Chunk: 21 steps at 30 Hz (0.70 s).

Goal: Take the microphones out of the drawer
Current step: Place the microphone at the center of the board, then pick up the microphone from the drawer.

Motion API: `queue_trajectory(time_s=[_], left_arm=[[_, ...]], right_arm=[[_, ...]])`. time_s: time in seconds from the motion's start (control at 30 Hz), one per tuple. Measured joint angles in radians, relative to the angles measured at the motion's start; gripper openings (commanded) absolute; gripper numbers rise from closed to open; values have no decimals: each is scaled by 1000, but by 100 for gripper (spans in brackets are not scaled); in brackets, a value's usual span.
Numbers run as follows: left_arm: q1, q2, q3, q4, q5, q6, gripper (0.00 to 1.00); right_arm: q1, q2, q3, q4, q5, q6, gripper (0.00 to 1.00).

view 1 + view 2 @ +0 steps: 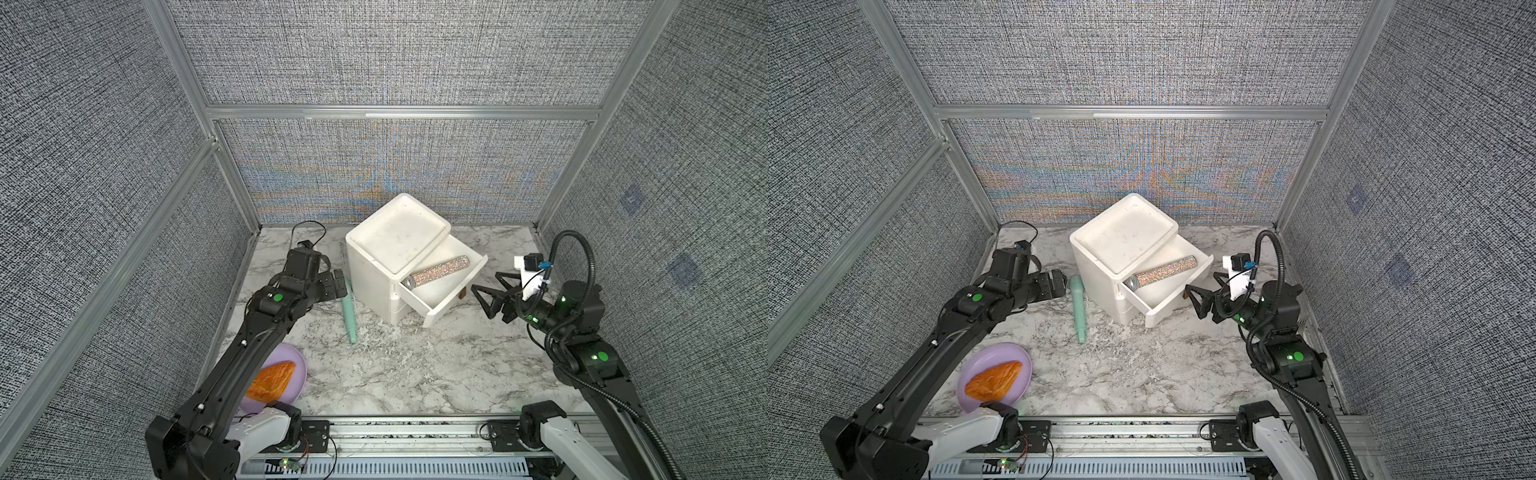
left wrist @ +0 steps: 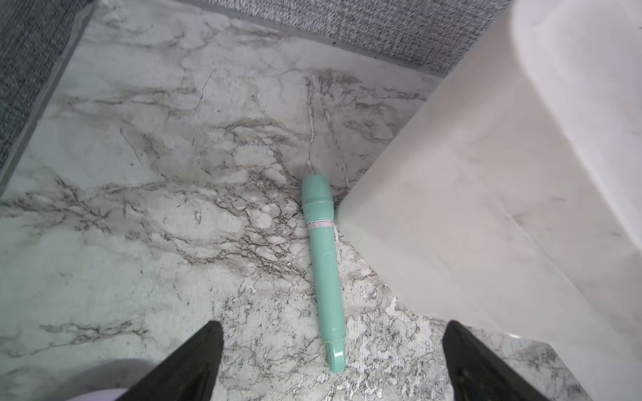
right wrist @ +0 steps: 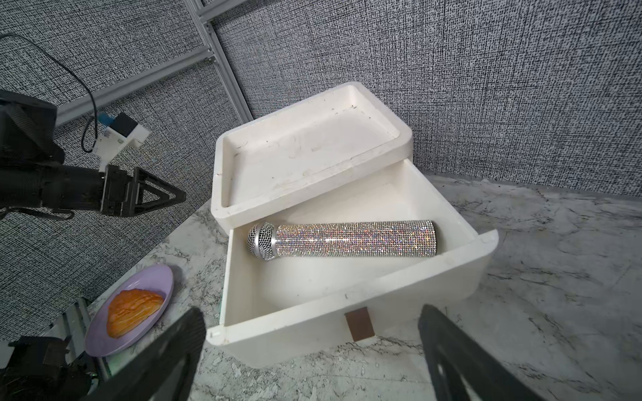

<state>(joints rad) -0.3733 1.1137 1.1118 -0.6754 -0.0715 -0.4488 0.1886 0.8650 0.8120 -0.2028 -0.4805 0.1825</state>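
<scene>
You had the left gripper (image 2: 331, 324) open over the green microphone (image 2: 321, 264), the right gripper (image 3: 312, 310) open at the drawer (image 3: 417, 298), poised for the sparkly microphone (image 3: 354, 239).

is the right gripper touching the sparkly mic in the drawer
Apart: in the right wrist view the right gripper sits outside the drawer front, sparkly mic inside.

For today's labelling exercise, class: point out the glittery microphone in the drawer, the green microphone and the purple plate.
glittery microphone (image 3: 354, 239), right wrist view, middle of its sparkly handle.
green microphone (image 2: 324, 264), left wrist view, middle of its handle.
purple plate (image 1: 992, 353), in a top view, bare part near its rim.
</scene>
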Motion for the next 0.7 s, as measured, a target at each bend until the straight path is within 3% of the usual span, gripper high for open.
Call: queue_trajectory(time_s=[0.13,0.37,0.7], left_arm=[[0,-67,48,-23,43,80,100],[-1,-95,133,-61,219,188,100],[-11,-112,148,-81,422,285,100]], right_arm=[[3,3,8,11,-11,5,98],[27,6,8,11,-17,18,98],[53,-4,7,11,6,28,98]])
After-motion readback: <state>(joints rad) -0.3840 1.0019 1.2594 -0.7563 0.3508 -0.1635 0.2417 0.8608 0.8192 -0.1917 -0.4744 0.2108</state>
